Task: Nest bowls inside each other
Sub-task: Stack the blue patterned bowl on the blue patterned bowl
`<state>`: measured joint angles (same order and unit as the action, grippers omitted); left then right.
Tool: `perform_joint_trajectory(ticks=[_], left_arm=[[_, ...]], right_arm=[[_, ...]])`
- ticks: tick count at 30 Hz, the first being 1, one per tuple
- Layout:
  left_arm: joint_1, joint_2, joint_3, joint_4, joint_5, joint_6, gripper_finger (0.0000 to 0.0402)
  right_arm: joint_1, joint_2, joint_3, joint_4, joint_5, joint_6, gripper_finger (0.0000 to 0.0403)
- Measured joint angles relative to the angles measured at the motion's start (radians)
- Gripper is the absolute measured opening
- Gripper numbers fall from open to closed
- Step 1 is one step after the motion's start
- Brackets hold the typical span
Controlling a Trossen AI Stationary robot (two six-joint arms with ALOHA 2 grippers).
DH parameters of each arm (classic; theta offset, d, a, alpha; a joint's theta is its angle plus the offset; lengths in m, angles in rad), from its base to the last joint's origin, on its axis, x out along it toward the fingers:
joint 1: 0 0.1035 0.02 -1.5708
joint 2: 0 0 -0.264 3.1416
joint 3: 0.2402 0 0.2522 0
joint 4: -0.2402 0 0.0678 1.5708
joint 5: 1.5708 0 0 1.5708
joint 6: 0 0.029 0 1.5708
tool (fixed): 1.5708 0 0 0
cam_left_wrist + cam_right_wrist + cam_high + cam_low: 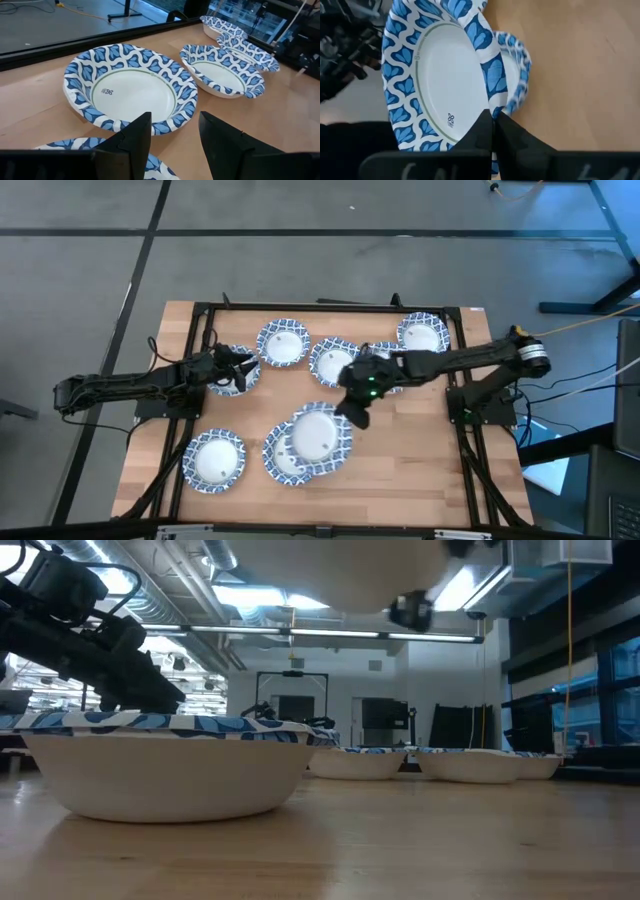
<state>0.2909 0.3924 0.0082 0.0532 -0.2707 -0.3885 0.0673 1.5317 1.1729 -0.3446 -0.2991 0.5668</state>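
Several blue-and-white patterned bowls stand on the wooden table. My right gripper is shut on one bowl near the table's middle. That bowl is held above another bowl and partly covers it. Its white underside shows at the top of the low view. My left gripper is open over the rim of a bowl at the table's left, touching nothing. Beyond its fingers stands a further bowl. My right gripper pinches the patterned rim of the bowl between its two fingers, on the side toward the table's right. The bowl is lifted clear of the table and hangs over the bowl beneath it.
Single bowls stand along the far side, one partly under my right arm, and one at the near left. Bare wood lies at the near right. A black frame edges the table.
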Motion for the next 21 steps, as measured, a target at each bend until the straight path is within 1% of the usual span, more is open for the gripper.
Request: perform_joint_trajectory(ticks=[6, 11, 15, 21], left_arm=[[0.0, 0.0, 0.0, -0.001, 0.0, 0.004, 0.016], [0.0, 0.0, 0.0, -0.001, 0.001, 0.005, 0.016], [0.0, 0.0, 0.0, -0.002, 0.002, 0.006, 0.016], [0.0, 0.0, 0.0, -0.002, 0.002, 0.006, 0.016]], right_arm=[[-0.011, 0.19, 0.172, -0.028, -0.029, -0.054, 0.0005], [-0.015, 0.328, 0.251, -0.032, -0.083, -0.055, 0.0006], [-0.017, 0.413, 0.283, -0.027, -0.119, -0.058, 0.0006], [-0.033, 0.468, 0.286, -0.015, -0.117, -0.077, 0.0006]])
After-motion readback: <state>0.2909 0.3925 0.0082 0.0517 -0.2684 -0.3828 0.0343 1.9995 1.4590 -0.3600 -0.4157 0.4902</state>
